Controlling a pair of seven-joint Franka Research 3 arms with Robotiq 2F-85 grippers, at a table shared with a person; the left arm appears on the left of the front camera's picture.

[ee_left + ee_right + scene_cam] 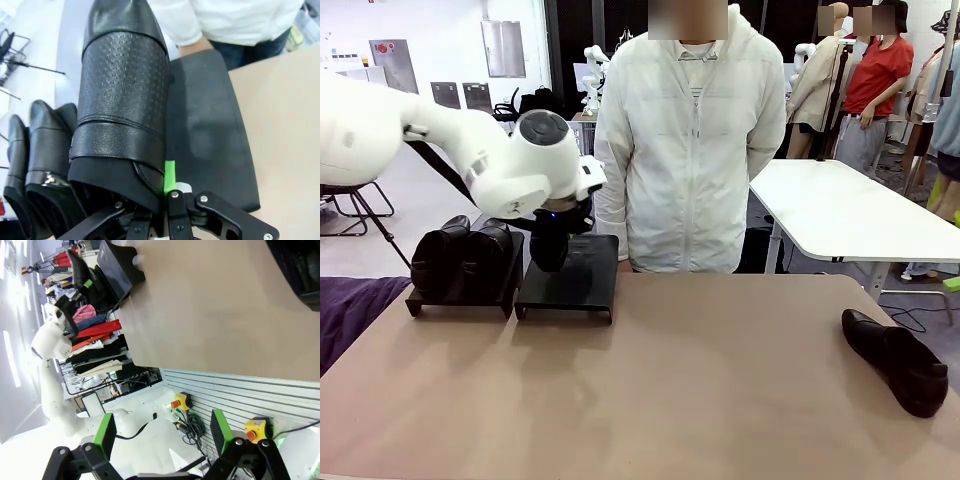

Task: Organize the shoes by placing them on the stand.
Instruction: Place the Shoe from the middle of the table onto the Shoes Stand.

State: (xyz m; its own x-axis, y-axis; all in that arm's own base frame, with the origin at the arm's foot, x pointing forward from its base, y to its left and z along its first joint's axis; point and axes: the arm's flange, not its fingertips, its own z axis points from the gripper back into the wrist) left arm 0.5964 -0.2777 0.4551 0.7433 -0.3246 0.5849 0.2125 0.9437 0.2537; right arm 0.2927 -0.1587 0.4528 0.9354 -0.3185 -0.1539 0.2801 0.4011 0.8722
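Left gripper point(161, 197) is clamped tight on the back edge of a shoe point(125, 95), toe pointing up-frame, over the right half of the stand point(582, 288), left of centre in the front view. Touching it or not, hard to say. Two shoes point(463, 258) sit on its left half. The fourth shoe point(898, 362) lies lower right on the table point(700, 380). Right gripper point(161, 434) gapes wide, holding nothing.

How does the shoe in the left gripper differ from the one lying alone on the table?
The gripped shoe is clamped by the left gripper at the stand's right platform; the lone shoe lies free on the table, far from the stand. Both are glossy black slip-ons.
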